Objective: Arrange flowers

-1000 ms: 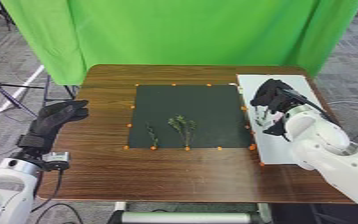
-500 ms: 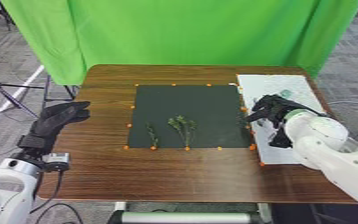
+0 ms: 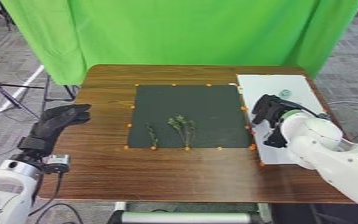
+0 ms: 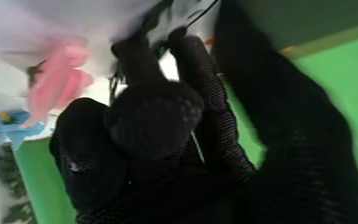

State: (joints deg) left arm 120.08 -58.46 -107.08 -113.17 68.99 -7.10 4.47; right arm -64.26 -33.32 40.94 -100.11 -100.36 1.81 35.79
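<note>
Well, the right robot hand (image 3: 269,108) partly hides greenery (image 4: 161,19) — any grip unclear.

From the robot's head, your camera looked forward and down from well back, over the table (image 3: 158,175) toward a green curtain (image 3: 193,40); your wrist camera peered closely along the right hand (image 3: 266,109) toward its fingertips. Both views shared that hand (image 4: 153,120).

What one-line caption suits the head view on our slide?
Green sprigs lie on a dark mat, the robot's black-gloved right hand over the white panel beside it.
</note>
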